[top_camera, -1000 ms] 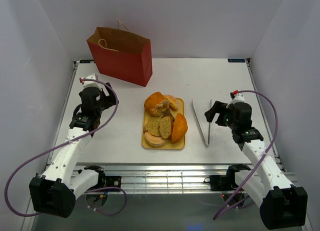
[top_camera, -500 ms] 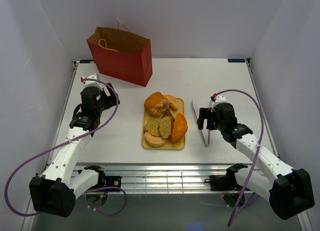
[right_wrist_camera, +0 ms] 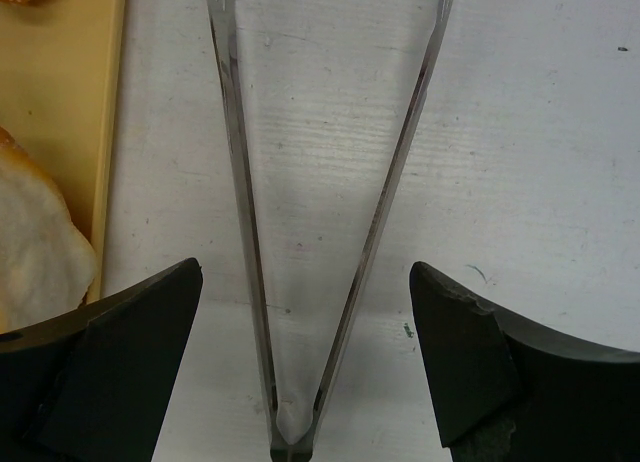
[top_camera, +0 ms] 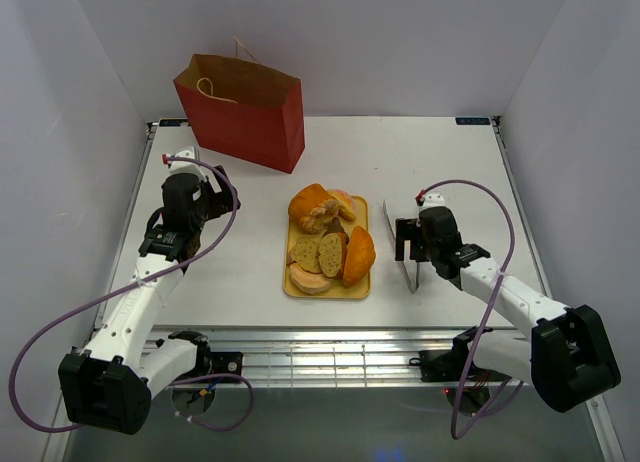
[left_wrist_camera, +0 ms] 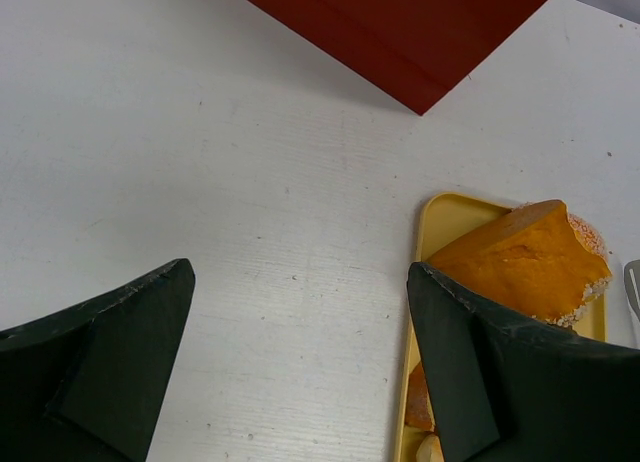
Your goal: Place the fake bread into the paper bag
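Observation:
The fake bread (top_camera: pixel 330 240), orange rolls, a pale bun and speckled slices, lies piled on a yellow tray (top_camera: pixel 361 286) at mid table. One orange piece also shows in the left wrist view (left_wrist_camera: pixel 520 257). The red paper bag (top_camera: pixel 243 112) stands upright and open at the back left; its red wall shows in the left wrist view (left_wrist_camera: pixel 400 22). My left gripper (top_camera: pixel 205 195) is open and empty, in front of the bag and left of the tray. My right gripper (top_camera: pixel 408 239) is open, low over metal tongs (top_camera: pixel 403 244), its fingers (right_wrist_camera: pixel 130 352) on either side of the tongs' hinged end (right_wrist_camera: pixel 292 422).
The tongs (right_wrist_camera: pixel 330 182) lie flat on the white table just right of the tray edge (right_wrist_camera: pixel 110 132), arms spread away from me. White walls enclose the table on three sides.
My right arm has moved down and slightly left over the tongs. The left arm has not moved.

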Tool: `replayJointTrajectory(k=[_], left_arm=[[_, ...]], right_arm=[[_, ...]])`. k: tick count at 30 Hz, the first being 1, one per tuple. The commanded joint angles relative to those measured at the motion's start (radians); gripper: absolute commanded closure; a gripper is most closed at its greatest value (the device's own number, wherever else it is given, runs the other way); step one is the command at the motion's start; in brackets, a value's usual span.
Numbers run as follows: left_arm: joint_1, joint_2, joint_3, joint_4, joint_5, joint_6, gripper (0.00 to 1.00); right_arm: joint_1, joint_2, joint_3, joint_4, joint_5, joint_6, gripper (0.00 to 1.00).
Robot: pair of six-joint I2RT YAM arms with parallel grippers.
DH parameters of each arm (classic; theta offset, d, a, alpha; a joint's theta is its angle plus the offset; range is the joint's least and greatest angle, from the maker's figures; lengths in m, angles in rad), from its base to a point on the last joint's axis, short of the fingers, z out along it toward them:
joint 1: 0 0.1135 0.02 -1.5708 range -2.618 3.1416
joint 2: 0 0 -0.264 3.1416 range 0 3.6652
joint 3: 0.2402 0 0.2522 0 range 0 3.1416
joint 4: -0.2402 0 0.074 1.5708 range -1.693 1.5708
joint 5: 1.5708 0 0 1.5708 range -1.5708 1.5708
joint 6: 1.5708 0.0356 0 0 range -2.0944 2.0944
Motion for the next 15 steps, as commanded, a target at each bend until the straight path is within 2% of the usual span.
replayJointTrajectory(k=[1,15], left_arm=[[-0.004,-0.022,0.036,0.002,0.007,0.010,0.02],[-0.004,-0.034,0.035,0.005,0.024,0.011,0.04]], right_arm=[[0.004,0.027,-0.011,0.082,0.000,0.009,0.10],[0.004,0.163,0.007,0.120,-0.005,0.037,0.10]])
